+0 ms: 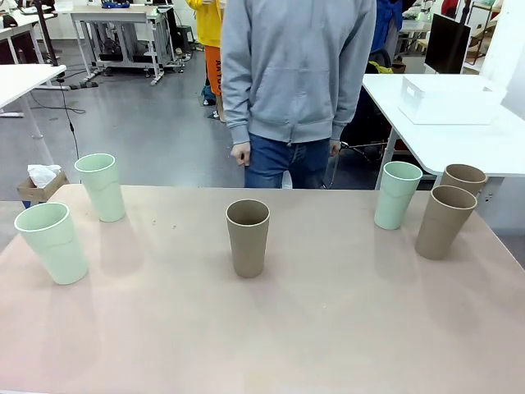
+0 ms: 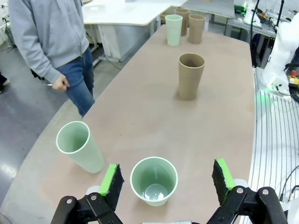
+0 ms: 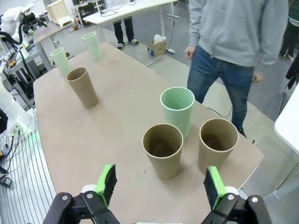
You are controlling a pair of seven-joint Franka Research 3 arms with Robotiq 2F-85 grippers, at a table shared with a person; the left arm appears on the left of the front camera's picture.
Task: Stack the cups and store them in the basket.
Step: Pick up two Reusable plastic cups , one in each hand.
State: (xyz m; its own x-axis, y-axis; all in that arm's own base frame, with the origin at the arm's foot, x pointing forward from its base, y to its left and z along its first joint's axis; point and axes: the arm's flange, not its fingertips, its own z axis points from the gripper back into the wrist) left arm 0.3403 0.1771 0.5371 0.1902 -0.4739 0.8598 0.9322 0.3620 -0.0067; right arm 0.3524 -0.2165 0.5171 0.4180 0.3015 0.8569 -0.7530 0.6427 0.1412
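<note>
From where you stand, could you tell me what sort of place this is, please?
Most likely a robotics lab or workshop: white workbenches stand on a bare grey floor, cables trail across it, and a dark monitor sits behind the person.

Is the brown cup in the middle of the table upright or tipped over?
Upright: the brown cup stands on its base, open mouth facing up.

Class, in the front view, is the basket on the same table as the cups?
No, the white basket sits on a separate white table at far right.
</note>
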